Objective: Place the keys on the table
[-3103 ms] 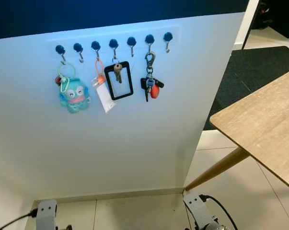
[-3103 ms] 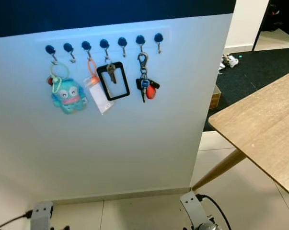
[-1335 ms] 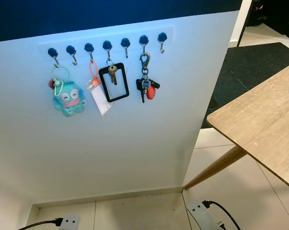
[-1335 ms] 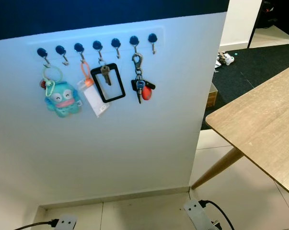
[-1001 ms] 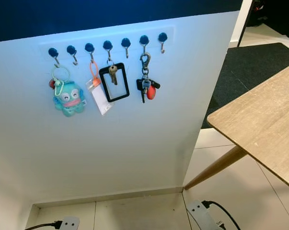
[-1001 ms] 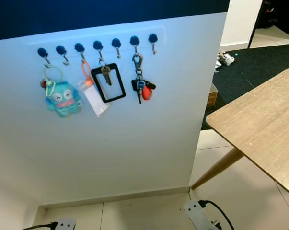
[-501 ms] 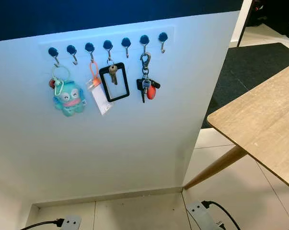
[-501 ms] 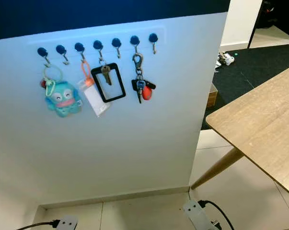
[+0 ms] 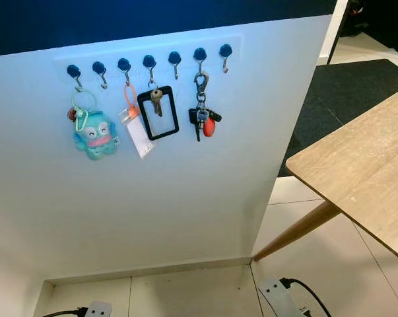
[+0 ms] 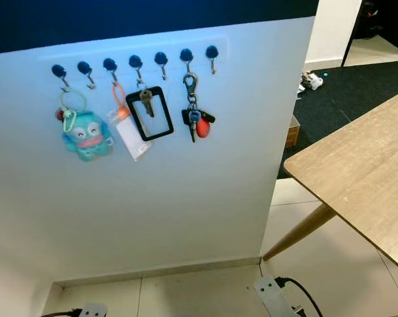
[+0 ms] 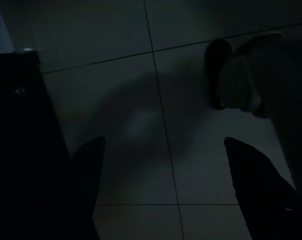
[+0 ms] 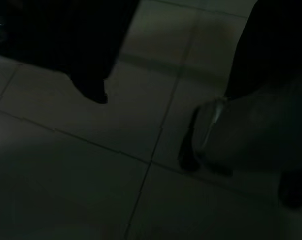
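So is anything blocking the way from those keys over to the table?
Nothing visible does. The keys hang on a hook on the white wall; the table stands to their right with open floor between, its near top bare.

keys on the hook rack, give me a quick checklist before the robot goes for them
1. Keys located: ok, hanging by a clasp from the sixth hook on the white wall.
2. Path to the keys free: ok, black card holder hangs beside them, apart.
3. Table ready for placing: ok, bare wooden top to the robot's right.
4. Left gripper ready: ok, fingers open, over the floor tiles.
5. Right gripper ready: ok, fingers apart, hanging low.
6. Keys within reach: cannot tell.
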Tool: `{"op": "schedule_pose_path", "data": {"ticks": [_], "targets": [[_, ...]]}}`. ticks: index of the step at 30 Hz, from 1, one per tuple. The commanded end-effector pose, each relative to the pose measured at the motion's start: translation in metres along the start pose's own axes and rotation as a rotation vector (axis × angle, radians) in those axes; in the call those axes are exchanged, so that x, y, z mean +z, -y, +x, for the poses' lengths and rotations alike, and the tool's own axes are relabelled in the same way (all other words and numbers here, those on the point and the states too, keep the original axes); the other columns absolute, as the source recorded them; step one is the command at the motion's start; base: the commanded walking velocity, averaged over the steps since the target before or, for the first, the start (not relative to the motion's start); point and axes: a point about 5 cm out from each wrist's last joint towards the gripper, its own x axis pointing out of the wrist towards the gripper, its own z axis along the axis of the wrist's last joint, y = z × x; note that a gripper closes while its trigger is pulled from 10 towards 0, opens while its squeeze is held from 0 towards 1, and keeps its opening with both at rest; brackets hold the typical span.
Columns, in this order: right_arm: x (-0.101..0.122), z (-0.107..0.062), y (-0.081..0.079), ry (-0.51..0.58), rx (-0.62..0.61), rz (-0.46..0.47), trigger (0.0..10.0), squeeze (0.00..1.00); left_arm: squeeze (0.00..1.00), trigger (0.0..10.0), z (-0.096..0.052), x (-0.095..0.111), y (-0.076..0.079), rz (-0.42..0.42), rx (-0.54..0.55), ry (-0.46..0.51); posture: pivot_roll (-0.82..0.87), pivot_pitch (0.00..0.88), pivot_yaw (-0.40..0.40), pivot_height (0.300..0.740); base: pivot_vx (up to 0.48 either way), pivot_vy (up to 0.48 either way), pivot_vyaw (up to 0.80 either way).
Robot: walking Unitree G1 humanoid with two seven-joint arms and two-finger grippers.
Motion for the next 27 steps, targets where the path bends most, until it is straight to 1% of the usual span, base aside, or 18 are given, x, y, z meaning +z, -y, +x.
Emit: {"op": "schedule_pose_path", "data": {"ticks": [1, 4, 5, 6, 7, 8, 9, 10, 11, 12, 13, 15, 17, 21, 22, 25, 26, 27], "targets": [[0.001, 0.0, -0.002, 0.043, -0.028, 0.095, 10.0, 0.0, 0.0, 10.0, 0.0, -0.006, 0.004, 0.019, -0.015, -0.013, -0.08, 0.072, 0.078, 0.74, 0.0, 0.0, 0.0], [0.005, -0.001, -0.001, 0.091, -0.037, 0.162, 10.0, 0.0, 0.0, 10.0, 0.0, -0.005, 0.004, 0.024, -0.016, -0.013, -0.1, 0.072, 0.09, 0.74, 0.0, 0.0, 0.0], [0.028, -0.002, 0.022, 0.184, -0.031, 0.209, 10.0, 0.0, 0.0, 10.0, 0.0, -0.004, 0.004, 0.026, -0.017, -0.011, -0.1, 0.072, 0.09, 0.74, 0.0, 0.0, 0.0], [0.038, -0.003, 0.031, 0.224, -0.026, 0.217, 10.0, 0.0, 0.0, 10.0, 0.0, -0.004, 0.004, 0.026, -0.017, -0.009, -0.1, 0.072, 0.09, 0.74, 0.0, 0.0, 0.0], [0.038, -0.003, 0.031, 0.224, -0.026, 0.217, 10.0, 0.0, 0.0, 10.0, 0.0, -0.004, 0.004, 0.026, -0.017, -0.009, -0.1, 0.072, 0.09, 0.74, 0.0, 0.0, 0.0], [0.054, -0.005, 0.04, 0.29, 0.002, 0.248, 10.0, 0.0, 0.0, 10.0, 0.0, -0.002, 0.005, 0.025, -0.019, -0.006, -0.1, 0.072, 0.09, 0.74, 0.0, 0.0, 0.0], [0.059, -0.005, 0.042, 0.315, 0.019, 0.271, 10.0, 0.0, 0.0, 10.0, 0.0, -0.001, 0.005, 0.024, -0.019, -0.004, -0.1, 0.072, 0.09, 0.74, 0.0, 0.0, 0.0], [0.059, -0.005, 0.042, 0.315, 0.019, 0.271, 10.0, 0.0, 0.0, 10.0, 0.0, -0.001, 0.005, 0.024, -0.019, -0.004, -0.1, 0.072, 0.09, 0.74, 0.0, 0.0, 0.0], [0.071, -0.007, 0.043, 0.383, 0.085, 0.336, 10.0, 0.0, 0.0, 10.0, 0.001, 0.0, 0.007, 0.023, -0.022, -0.002, -0.1, 0.071, 0.086, 0.74, 0.0, 0.0, 0.0], [0.073, -0.008, 0.042, 0.397, 0.103, 0.349, 10.0, 0.0, 0.0, 10.0, 0.001, 0.001, 0.007, 0.023, -0.023, -0.002, -0.1, 0.071, 0.086, 0.74, 0.0, 0.0, 0.0], [0.073, -0.008, 0.042, 0.397, 0.103, 0.349, 10.0, 0.0, 0.0, 10.0, 0.001, 0.001, 0.007, 0.023, -0.023, -0.002, -0.1, 0.071, 0.086, 0.74, 0.0, 0.0, 0.0], [0.08, -0.01, 0.041, 0.438, 0.164, 0.369, 10.0, 0.0, 0.0, 10.0, 0.001, 0.0, 0.009, 0.025, -0.027, -0.003, -0.1, 0.071, 0.086, 0.74, 0.0, 0.0, 0.0], [0.082, -0.01, 0.041, 0.453, 0.19, 0.376, 10.0, 0.0, 0.0, 10.0, 0.001, 0.0, 0.01, 0.025, -0.028, -0.004, -0.1, 0.071, 0.086, 0.74, 0.0, 0.0, 0.0], [0.093, -0.014, 0.033, 0.516, 0.375, 0.381, 10.0, 0.0, 0.0, 10.0, 0.001, 0.0, 0.013, 0.029, -0.032, -0.006, -0.1, 0.073, 0.089, 0.74, 0.0, 0.0, 0.0], [0.093, -0.014, 0.033, 0.516, 0.375, 0.381, 10.0, 0.0, 0.0, 10.0, 0.001, 0.0, 0.013, 0.029, -0.032, -0.006, -0.1, 0.073, 0.089, 0.74, 0.0, 0.0, 0.0], [0.103, -0.019, 0.032, 0.576, 0.471, 0.4, 10.0, 0.0, 0.0, 10.0, 0.002, 0.0, 0.014, 0.034, -0.032, -0.006, -0.1, 0.074, 0.092, 0.74, 0.0, 0.0, 0.0], [0.103, -0.019, 0.032, 0.576, 0.471, 0.4, 10.0, 0.0, 0.0, 10.0, 0.002, 0.0, 0.014, 0.034, -0.032, -0.006, -0.1, 0.074, 0.092, 0.74, 0.0, 0.0, 0.0], [0.114, -0.024, 0.031, 0.634, 0.568, 0.403, 10.0, 0.0, 0.0, 10.0, 0.002, 0.001, 0.014, 0.037, -0.032, -0.005, -0.1, 0.076, 0.095, 0.74, 0.0, 0.0, 0.0]]}}
